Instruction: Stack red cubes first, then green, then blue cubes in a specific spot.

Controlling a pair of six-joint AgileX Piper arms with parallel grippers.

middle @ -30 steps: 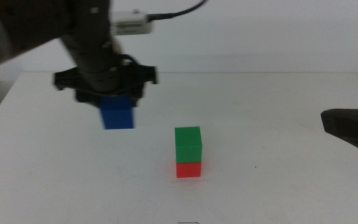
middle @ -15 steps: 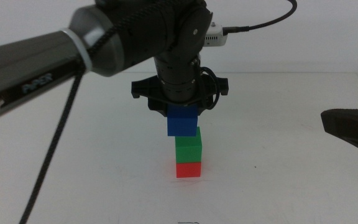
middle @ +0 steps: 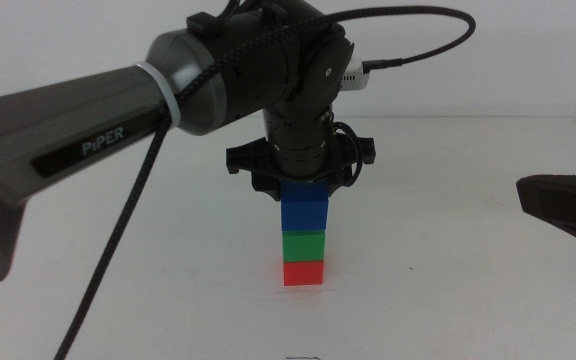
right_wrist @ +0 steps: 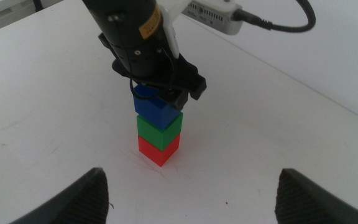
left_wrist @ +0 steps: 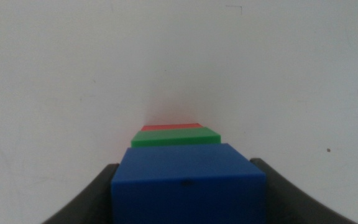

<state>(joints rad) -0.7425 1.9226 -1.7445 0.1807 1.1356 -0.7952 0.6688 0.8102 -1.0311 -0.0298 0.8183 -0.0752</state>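
The blue cube (middle: 303, 211) sits between the two dark fingers (left_wrist: 82, 202) of the left gripper (middle: 302, 196), which pinch it from either side; in the left wrist view the fingers flank its side faces and its broad top face fills the space between them. The cube's upper part is tucked up under the gripper body, and its lower part shows below the fingertips. Its underside meets the top of the green cube (middle: 303, 246) with no visible gap in the middle view, and the right wrist view likewise shows blue directly on green. The blue cube looks slightly turned against the green one below it in the right wrist view.

The green cube rests squarely on the red cube (middle: 303, 273), and the red cube stands on the white surface (middle: 448, 290), a little in front of the middle of it. From the left wrist camera only thin strips of green and red show past the blue cube's far edge, so the three are lined up nearly straight under the gripper.

The left arm comes in from the left side of the middle view, its wrist pointing straight down over the stack, with a cable looping off behind it.

The right gripper (right_wrist: 191, 193) waits off at the right edge of the surface, well apart from the stack, its fingers (right_wrist: 86, 193) spread wide with nothing between them.
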